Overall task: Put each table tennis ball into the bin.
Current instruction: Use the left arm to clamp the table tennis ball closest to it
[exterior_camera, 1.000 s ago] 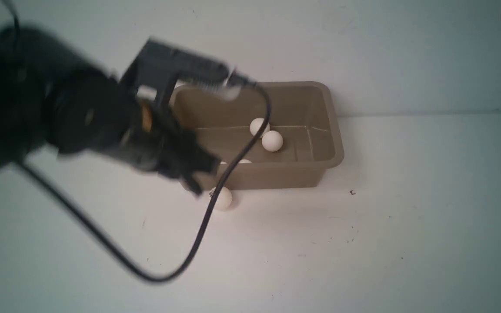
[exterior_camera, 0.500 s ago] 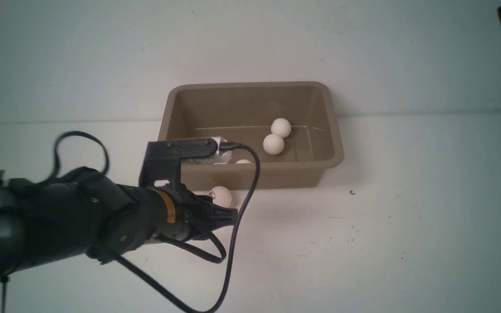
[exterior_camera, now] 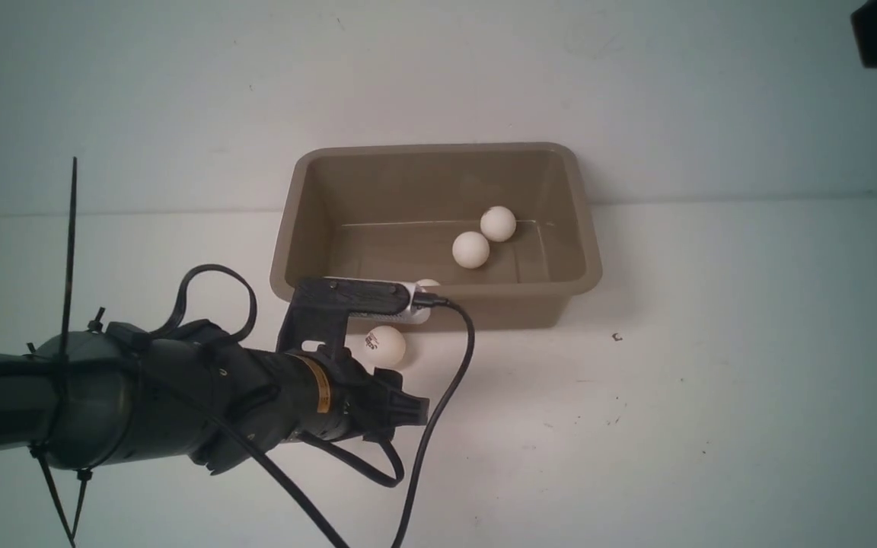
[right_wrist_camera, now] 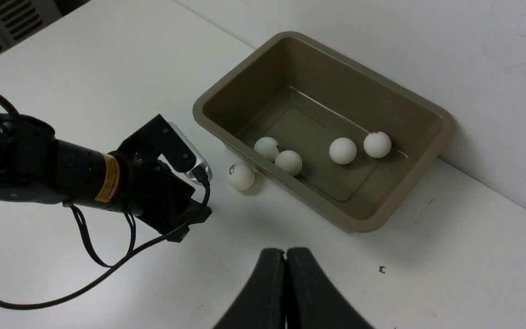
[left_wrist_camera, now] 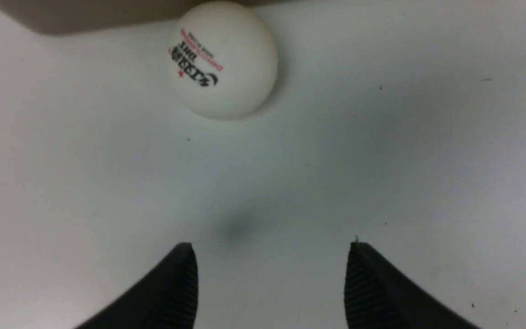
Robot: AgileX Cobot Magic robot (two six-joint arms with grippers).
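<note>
The tan bin (exterior_camera: pixel 438 148) (right_wrist_camera: pixel 445 123) stands at the back of the white table and holds several table tennis balls (exterior_camera: pixel 471 250) (right_wrist_camera: pixel 343 151). One more ball (exterior_camera: pixel 385 346) (right_wrist_camera: pixel 241 176) with a printed logo lies on the table against the outside of the bin's near wall. My left gripper (exterior_camera: pixel 408 407) (left_wrist_camera: pixel 270 246) hovers low over the table a short way in front of this ball (left_wrist_camera: pixel 223 59). It is open, nothing between its fingers. My right gripper (right_wrist_camera: pixel 285 251) is shut and empty, raised above the table to the right of the bin.
The left arm's black cable (exterior_camera: pixel 438 396) loops over the table below the left wrist. A small dark speck (exterior_camera: pixel 617 336) lies on the table right of the bin. The wall rises just behind the bin.
The left arm has swung down from over the bin's left end to table level in front of the loose ball, and its jaws have spread wider. Two balls in the bin have rolled slightly.
</note>
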